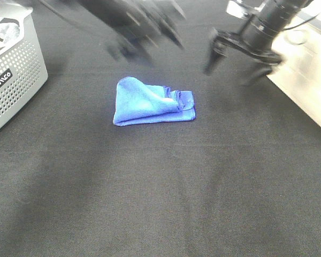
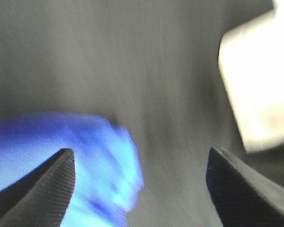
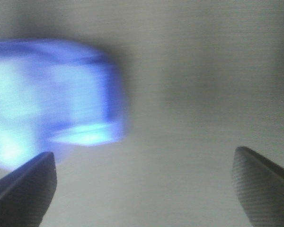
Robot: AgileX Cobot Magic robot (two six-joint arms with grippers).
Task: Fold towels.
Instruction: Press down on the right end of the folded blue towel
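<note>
I see the folded blue towel (image 1: 152,101) lying on the black bench (image 1: 160,187), with my left end effector (image 2: 141,182) and right end effector (image 3: 144,184) both open above it, empty.

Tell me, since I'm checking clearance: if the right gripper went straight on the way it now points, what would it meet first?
Probably the bare black table cover. Between the right gripper's open fingers lies only cloth surface; the blue towel sits off to one side. Blur leaves depth uncertain.

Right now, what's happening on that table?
Both grippers open, left, right, above the table. Towel lies folded, free. Basket off to the side.
</note>
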